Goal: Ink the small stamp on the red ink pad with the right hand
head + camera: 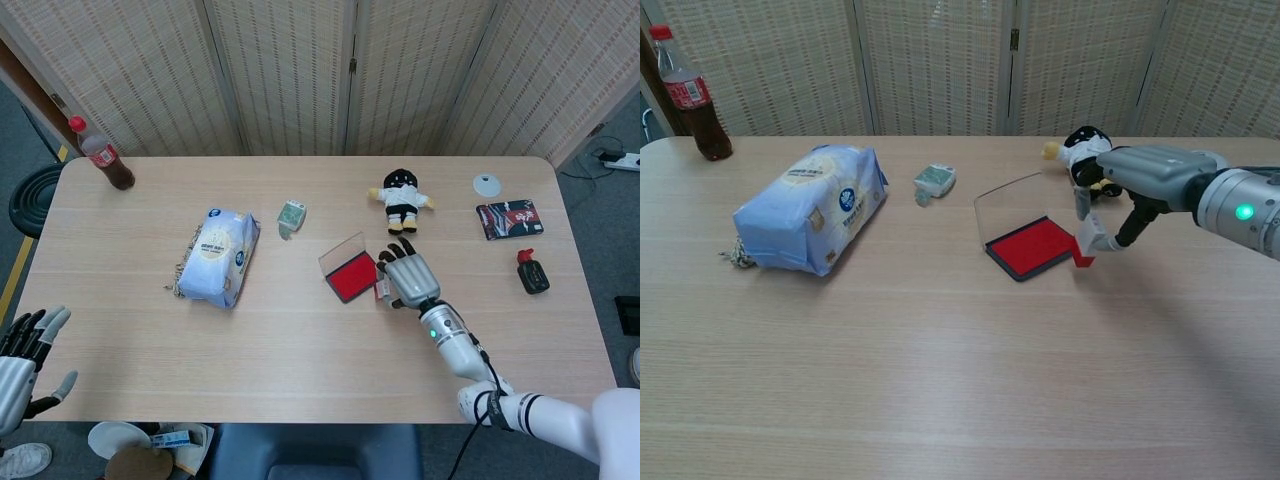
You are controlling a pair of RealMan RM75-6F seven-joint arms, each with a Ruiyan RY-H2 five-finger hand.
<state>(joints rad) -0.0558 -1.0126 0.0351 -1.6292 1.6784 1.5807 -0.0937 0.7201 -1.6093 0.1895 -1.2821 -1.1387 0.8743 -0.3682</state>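
My right hand (406, 277) (1132, 182) holds the small stamp (1087, 241) (381, 291), a white block with a red base, pinched from above. The stamp hangs just off the right edge of the red ink pad (1033, 246) (352, 278), whose clear lid (1008, 204) stands open behind it. In the chest view the stamp's red base is level with the pad's right corner; I cannot tell whether it touches. My left hand (20, 362) is off the table's front left corner, fingers apart and holding nothing.
A plush doll (401, 199) lies just behind my right hand. A blue tissue pack (220, 256) and a small green packet (291, 214) lie left of the pad. A cola bottle (102, 153) stands far left. A red booklet (509, 218), black bottle (531, 271) and white disc (487, 184) lie right.
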